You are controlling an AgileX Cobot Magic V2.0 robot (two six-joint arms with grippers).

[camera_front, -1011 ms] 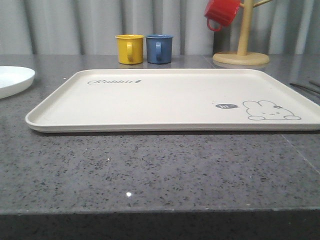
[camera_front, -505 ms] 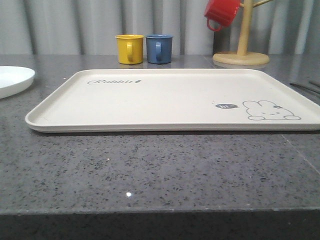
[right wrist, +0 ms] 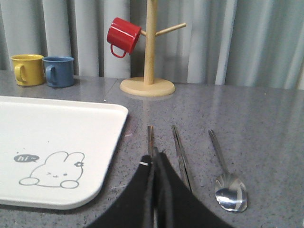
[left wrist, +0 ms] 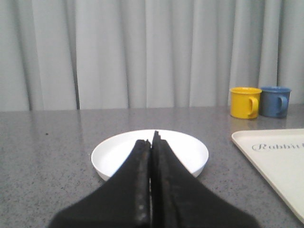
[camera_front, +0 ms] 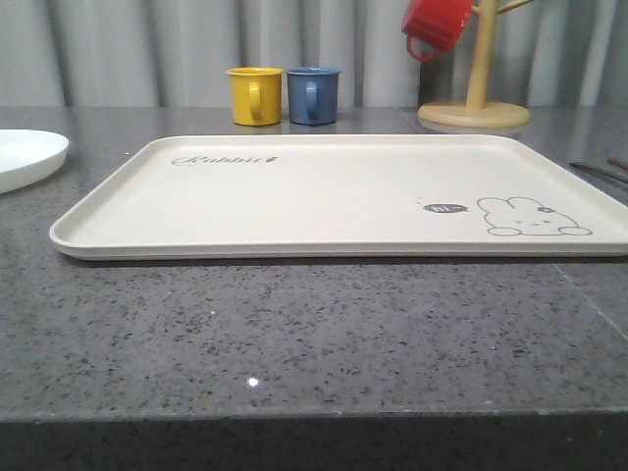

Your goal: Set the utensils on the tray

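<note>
Front view: the tray (camera_front: 334, 196) is spread across mid-frame. Right wrist view: fork (right wrist: 150, 137), chopsticks (right wrist: 180, 154) and spoon (right wrist: 227, 183) are laid right of centre. Left gripper (left wrist: 151, 142) and right gripper (right wrist: 155, 159) are clenched, empty.

Low front camera; wrist views share tray (camera_front: 294, 196) edges
</note>
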